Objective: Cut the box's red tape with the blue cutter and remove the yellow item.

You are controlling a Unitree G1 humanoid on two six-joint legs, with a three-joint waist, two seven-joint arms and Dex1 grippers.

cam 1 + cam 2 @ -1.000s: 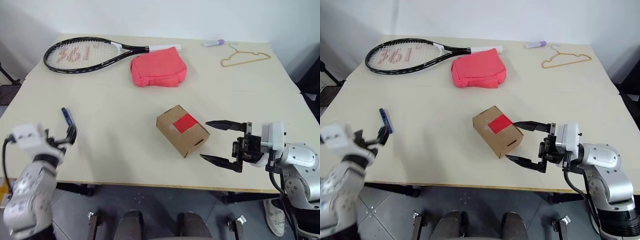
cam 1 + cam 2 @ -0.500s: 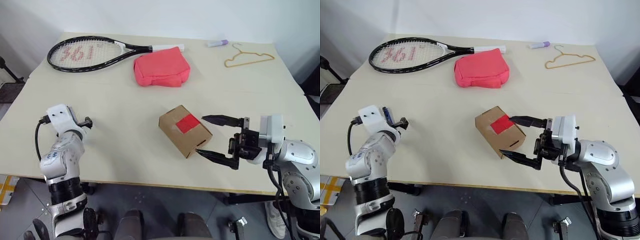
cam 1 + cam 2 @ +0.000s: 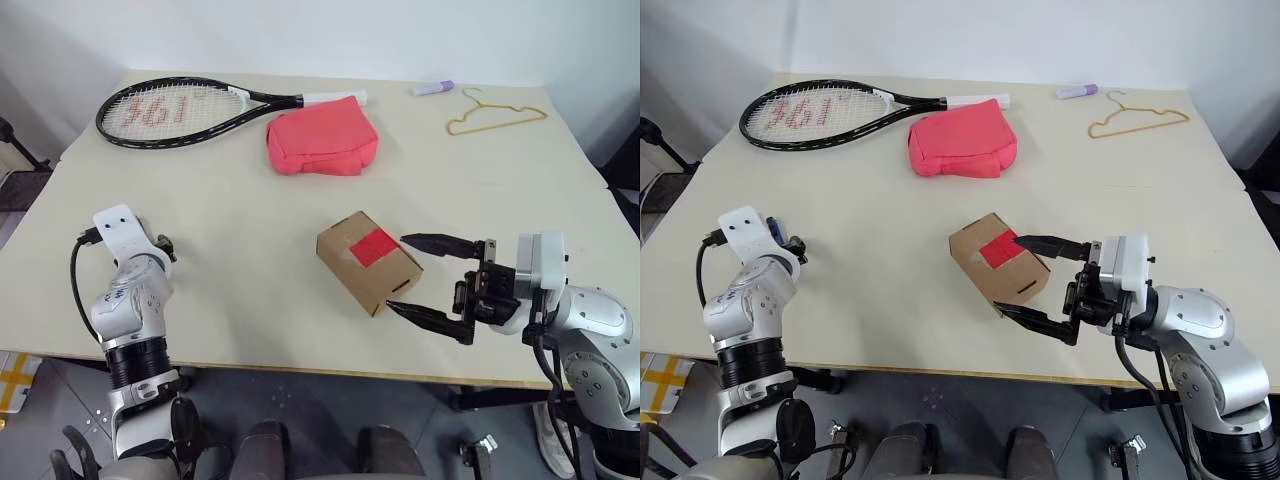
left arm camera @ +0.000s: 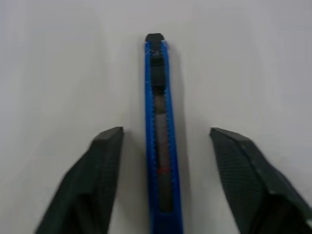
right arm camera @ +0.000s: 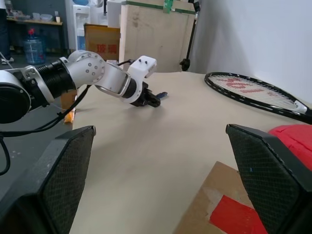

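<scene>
At the left edge of the frame, the left gripper (image 4: 165, 141) sits low on the worktop (image 3: 250, 250), its jaws parted either side of the blue cutter (image 4: 159, 136), clear of it. At centre lies the box (image 3: 367, 260), red tape (image 3: 374, 245) on top. The right gripper (image 3: 420, 276), jaws wide, hovers in the air by the box's right end.

Cutter (image 4: 160, 146) lies left of box (image 3: 368, 260) (apart).

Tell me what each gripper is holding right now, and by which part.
Nothing is held. The left gripper has its fingers either side of the blue cutter, with gaps showing. The right gripper stands open beside the box.
</scene>
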